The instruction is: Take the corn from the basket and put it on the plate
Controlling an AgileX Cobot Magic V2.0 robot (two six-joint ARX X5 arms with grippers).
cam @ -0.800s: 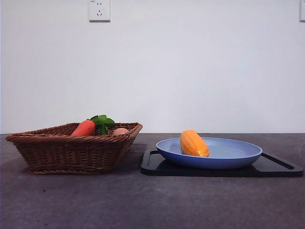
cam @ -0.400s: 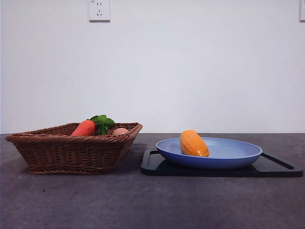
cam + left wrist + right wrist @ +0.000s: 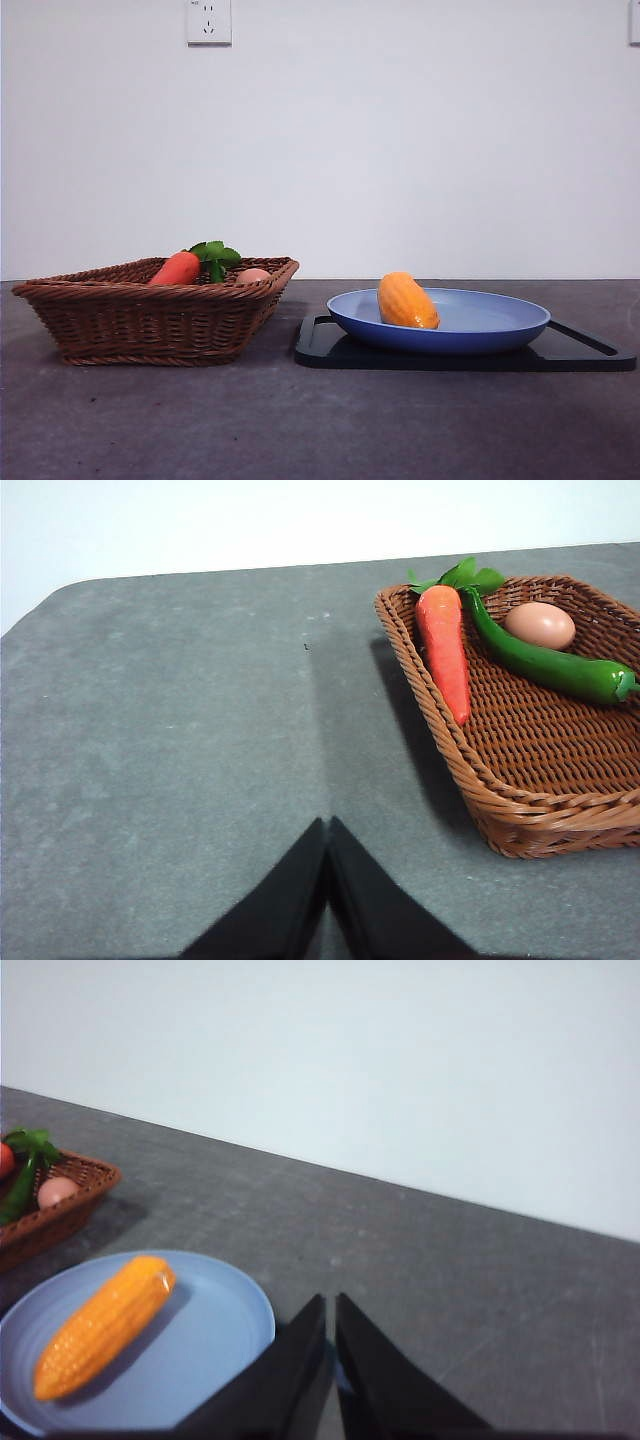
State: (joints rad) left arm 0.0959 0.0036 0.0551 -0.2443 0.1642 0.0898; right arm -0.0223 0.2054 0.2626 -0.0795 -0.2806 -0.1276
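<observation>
Yellow-orange ridged toy corn (image 3: 406,301) lying on the round light-blue plastic plate (image 3: 490,322), which rests on a flat black rectangular tray (image 3: 590,350). Brown woven wicker basket (image 3: 150,315) stands just beside the plate. Left gripper (image 3: 327,845) and right gripper (image 3: 330,1322): jaws together, empty.
</observation>
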